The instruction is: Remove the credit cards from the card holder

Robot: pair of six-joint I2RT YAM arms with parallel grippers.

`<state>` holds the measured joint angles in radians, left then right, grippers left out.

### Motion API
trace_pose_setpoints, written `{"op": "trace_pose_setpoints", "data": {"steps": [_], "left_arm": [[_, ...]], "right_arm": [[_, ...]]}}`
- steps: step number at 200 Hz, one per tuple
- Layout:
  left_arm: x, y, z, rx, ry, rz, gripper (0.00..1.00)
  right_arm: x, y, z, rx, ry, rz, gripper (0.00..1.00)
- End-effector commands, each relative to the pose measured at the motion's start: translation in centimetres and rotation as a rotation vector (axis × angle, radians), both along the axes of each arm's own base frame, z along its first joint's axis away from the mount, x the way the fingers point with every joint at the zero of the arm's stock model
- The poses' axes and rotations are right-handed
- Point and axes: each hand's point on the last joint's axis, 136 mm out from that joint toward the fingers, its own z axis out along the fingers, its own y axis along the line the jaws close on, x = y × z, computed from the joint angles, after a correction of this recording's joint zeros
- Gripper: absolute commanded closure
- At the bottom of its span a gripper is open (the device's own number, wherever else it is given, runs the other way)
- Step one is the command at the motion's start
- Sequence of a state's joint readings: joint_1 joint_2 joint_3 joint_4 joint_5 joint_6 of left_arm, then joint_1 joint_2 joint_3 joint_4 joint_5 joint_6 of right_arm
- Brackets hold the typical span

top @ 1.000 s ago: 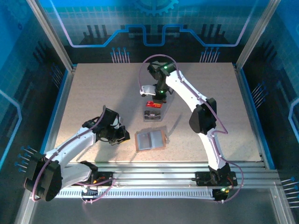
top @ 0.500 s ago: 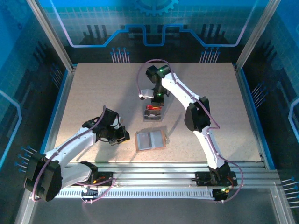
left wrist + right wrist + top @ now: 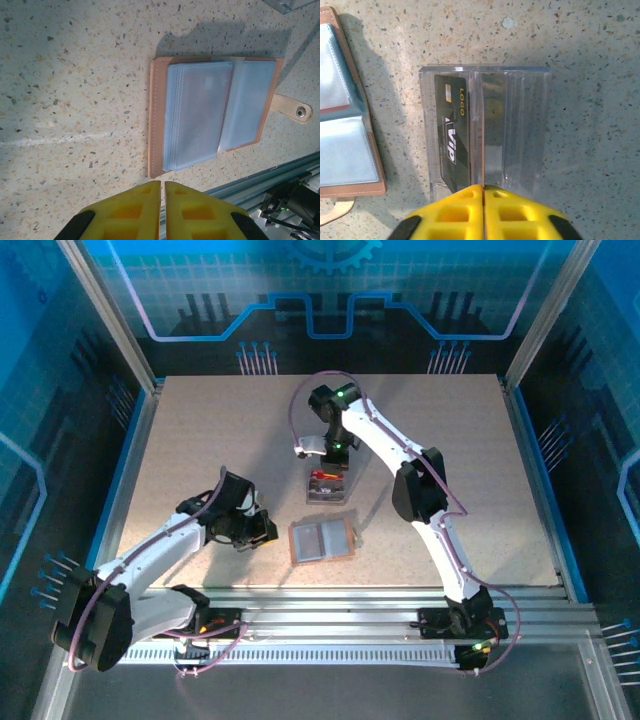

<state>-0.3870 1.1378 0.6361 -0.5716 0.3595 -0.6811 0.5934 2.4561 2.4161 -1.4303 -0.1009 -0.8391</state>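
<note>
Holder (image 3: 200, 112) open, one black card (image 3: 452, 135), one red card (image 3: 322, 478) at tray (image 3: 520, 125), left tool (image 3: 162, 200), right tool (image 3: 483, 200) both closed

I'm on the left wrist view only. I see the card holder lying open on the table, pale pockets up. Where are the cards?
Observer: A black VIP card lies in a clear plastic tray, in the compartment nearest the card holder.
Operator: Any other card out?
Observer: The top view shows a red card at the tray's far end, under the right pincer.
Operator: Is that pincer gripping it?
Observer: Its wrist view shows it shut above the tray's divider. I cannot tell whether it pinches the red card.
</note>
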Motion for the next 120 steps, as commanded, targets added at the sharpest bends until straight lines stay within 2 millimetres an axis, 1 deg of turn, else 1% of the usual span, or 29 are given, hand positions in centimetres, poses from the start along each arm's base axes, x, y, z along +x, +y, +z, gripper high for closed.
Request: {"op": "trace_pose_setpoints", "data": {"steps": [1,11,29,74,97,105,106,108,120], "left_arm": [[-0.3,0.2,-0.1,-0.002,0.036,0.009,0.90],[-0.3,0.2,-0.1,0.001,0.035,0.008,0.90],[-0.2,0.1,0.0,-0.001,0.034,0.006,0.90],[0.0,0.0,0.1,-0.005,0.034,0.003,0.90],[0.2,-0.3,0.4,-0.017,0.026,0.002,0.90],[0.3,-0.4,0.5,-0.024,0.021,0.001,0.90],[0.3,-0.4,0.5,-0.026,0.021,0.001,0.90],[0.3,-0.4,0.5,-0.027,0.018,0.000,0.90],[0.5,-0.6,0.6,-0.036,0.011,0.001,0.90]], "right_arm": [[0.7,0.2,-0.5,-0.009,-0.032,0.003,0.84],[1.2,0.5,-0.1,0.003,-0.062,-0.005,0.79],[2.0,0.7,0.5,0.016,-0.107,-0.019,0.76],[2.9,0.7,1.7,0.032,-0.176,-0.059,0.74],[2.3,0.9,3.0,0.061,-0.175,-0.083,0.74],[2.0,1.0,2.7,0.061,-0.161,-0.089,0.73],[1.9,1.0,3.4,0.069,-0.171,-0.090,0.73],[1.8,1.0,3.9,0.077,-0.179,-0.092,0.73],[1.2,1.2,4.6,0.089,-0.182,-0.099,0.73]]}}
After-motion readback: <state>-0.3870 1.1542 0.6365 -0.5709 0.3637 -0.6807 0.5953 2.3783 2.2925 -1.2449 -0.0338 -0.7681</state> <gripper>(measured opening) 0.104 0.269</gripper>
